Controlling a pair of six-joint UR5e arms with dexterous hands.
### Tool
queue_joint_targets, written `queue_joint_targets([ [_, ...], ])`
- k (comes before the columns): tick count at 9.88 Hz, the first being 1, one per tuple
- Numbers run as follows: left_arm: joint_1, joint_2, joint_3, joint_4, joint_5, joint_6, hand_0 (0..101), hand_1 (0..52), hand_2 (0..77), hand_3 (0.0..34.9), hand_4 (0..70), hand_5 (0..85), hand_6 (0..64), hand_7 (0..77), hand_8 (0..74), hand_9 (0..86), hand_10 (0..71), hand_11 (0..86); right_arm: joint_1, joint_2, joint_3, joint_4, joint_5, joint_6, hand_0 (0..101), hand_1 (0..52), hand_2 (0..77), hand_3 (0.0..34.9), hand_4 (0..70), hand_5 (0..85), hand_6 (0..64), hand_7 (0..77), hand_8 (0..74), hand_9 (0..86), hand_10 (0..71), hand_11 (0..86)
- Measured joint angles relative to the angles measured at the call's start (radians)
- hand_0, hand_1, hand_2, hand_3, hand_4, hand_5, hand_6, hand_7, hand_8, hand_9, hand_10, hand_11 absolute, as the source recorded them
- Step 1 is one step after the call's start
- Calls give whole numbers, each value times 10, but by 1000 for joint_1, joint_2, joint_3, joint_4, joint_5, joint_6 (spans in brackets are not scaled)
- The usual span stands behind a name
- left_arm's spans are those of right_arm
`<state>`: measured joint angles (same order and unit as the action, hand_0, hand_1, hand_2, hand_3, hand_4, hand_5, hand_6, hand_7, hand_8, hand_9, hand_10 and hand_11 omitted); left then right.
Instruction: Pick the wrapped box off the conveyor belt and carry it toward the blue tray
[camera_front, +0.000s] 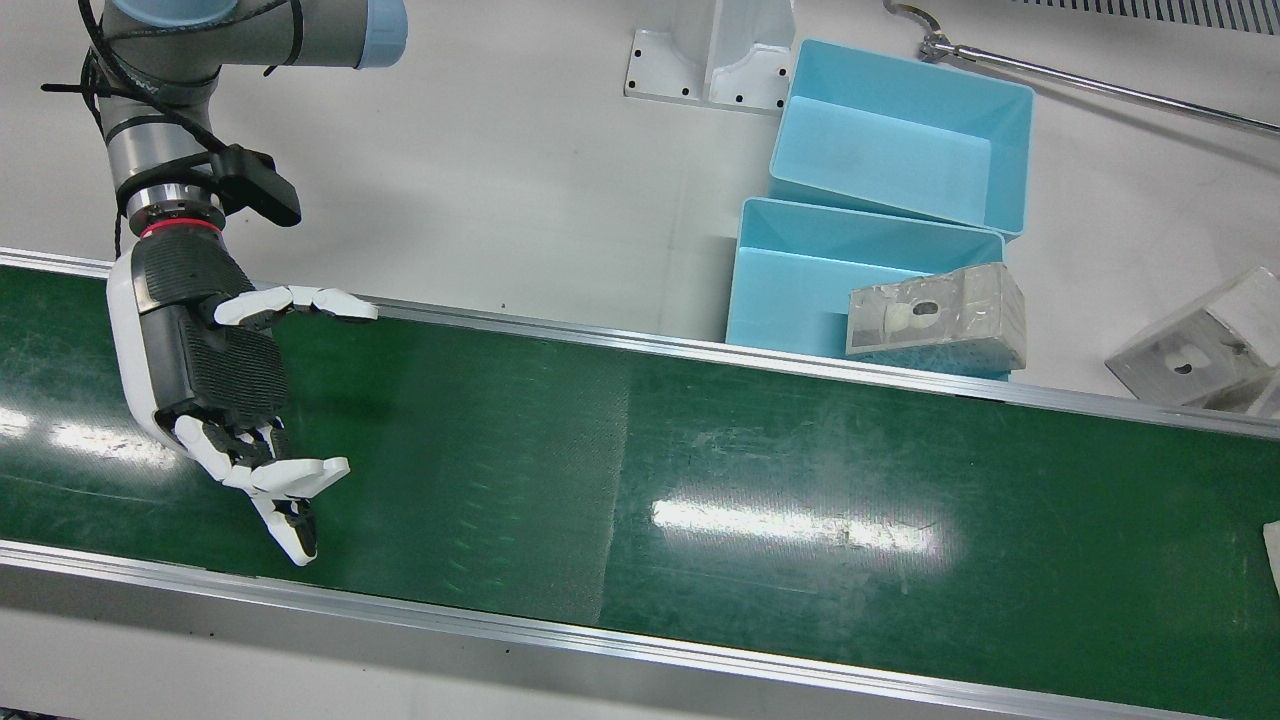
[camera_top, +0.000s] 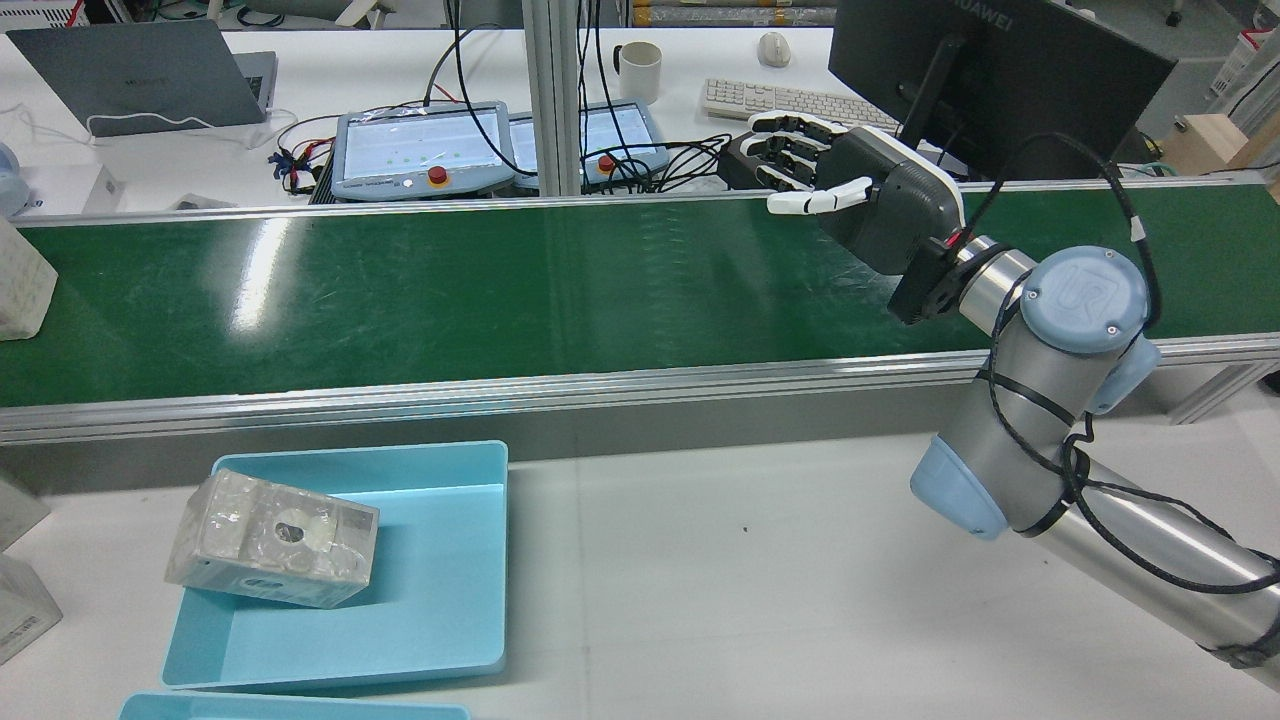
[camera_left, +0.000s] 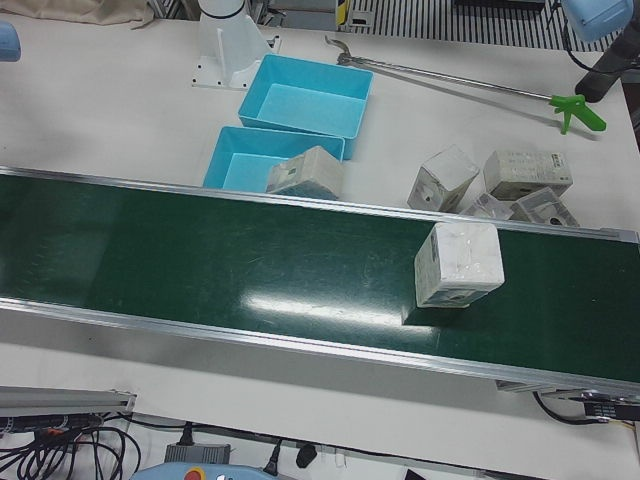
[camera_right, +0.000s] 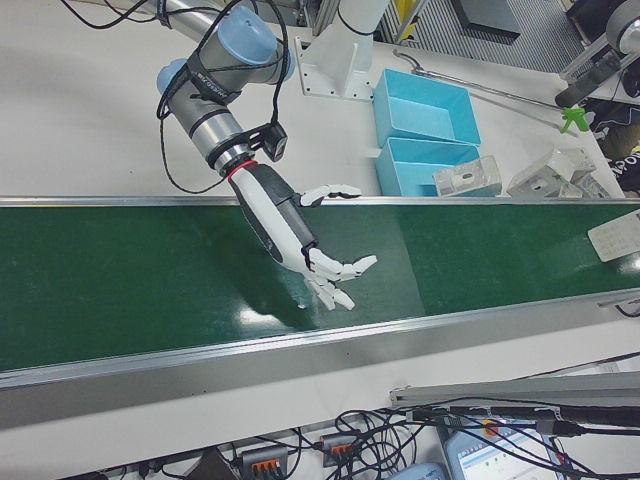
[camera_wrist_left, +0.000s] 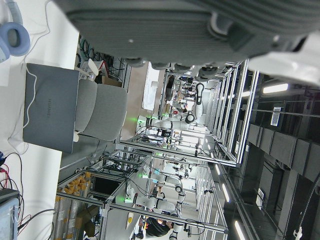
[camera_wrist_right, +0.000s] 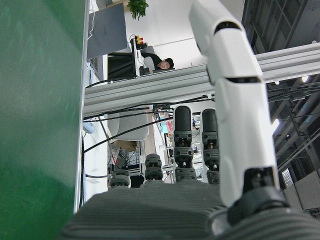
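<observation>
One wrapped box (camera_left: 459, 263) stands upright on the green conveyor belt (camera_left: 250, 270), toward the right end of the left-front view and well apart from the right hand (camera_front: 225, 385). Clear film covers it; no print on it can be read. Nothing touches it.

Beyond the belt's far rail sit two blue trays. The nearer blue tray (camera_front: 800, 270) is just beside the rail, and a second wrapped box (camera_front: 938, 315) rests tilted on its rim, partly inside. The farther tray (camera_front: 905, 140) touches the first. More wrapped boxes (camera_left: 490, 185) lie in a loose group on the white table (camera_front: 480, 170) to the right of the trays, and a long metal reacher with a green grip (camera_left: 577, 108) lies behind them.

The right hand hovers low over the belt's other end, palm turned sideways, fingers (camera_front: 290, 500) spread and the thumb held apart, holding nothing. The left hand (camera_wrist_left: 200, 25) shows as a dark palm edge in its own camera, and it is wide open.

The belt is scuffed and glossy, with bright patches of ceiling light on it, and has aluminium rails. Across it stand a grey laptop (camera_top: 150, 80) marked HUAWEI, a monitor (camera_top: 990, 70) bearing the same name, two teach pendants (camera_top: 425, 150) with red stop buttons, a mug (camera_top: 640, 70) and a keyboard (camera_top: 790, 100). The arm's blue joint cap (camera_top: 1085, 295) carries the UR logo.
</observation>
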<state>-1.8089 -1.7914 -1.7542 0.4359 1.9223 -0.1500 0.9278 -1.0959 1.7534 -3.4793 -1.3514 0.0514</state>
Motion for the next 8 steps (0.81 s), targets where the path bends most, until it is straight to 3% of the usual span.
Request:
queue_joint_targets([
  [4, 0, 0, 0, 0, 0, 0, 0, 0, 11, 0, 0, 11, 0, 5, 5, 0, 5, 0, 30, 2, -4, 5, 0, -1, 527, 191, 202, 90, 207, 300, 153, 371, 49, 120, 22, 49],
  [6, 0, 0, 0, 0, 0, 0, 0, 0, 5, 0, 0, 11, 0, 5, 5, 0, 5, 0, 37, 23, -16, 7, 0, -4, 526, 196, 218, 18, 207, 305, 164, 371, 55, 125, 27, 49],
  [8, 0, 0, 0, 0, 0, 0, 0, 0, 11, 0, 0, 11, 0, 5, 5, 0, 0, 5, 29, 47, -24, 6, 1, -6, 526, 207, 235, 0, 213, 333, 169, 387, 65, 136, 27, 65],
])
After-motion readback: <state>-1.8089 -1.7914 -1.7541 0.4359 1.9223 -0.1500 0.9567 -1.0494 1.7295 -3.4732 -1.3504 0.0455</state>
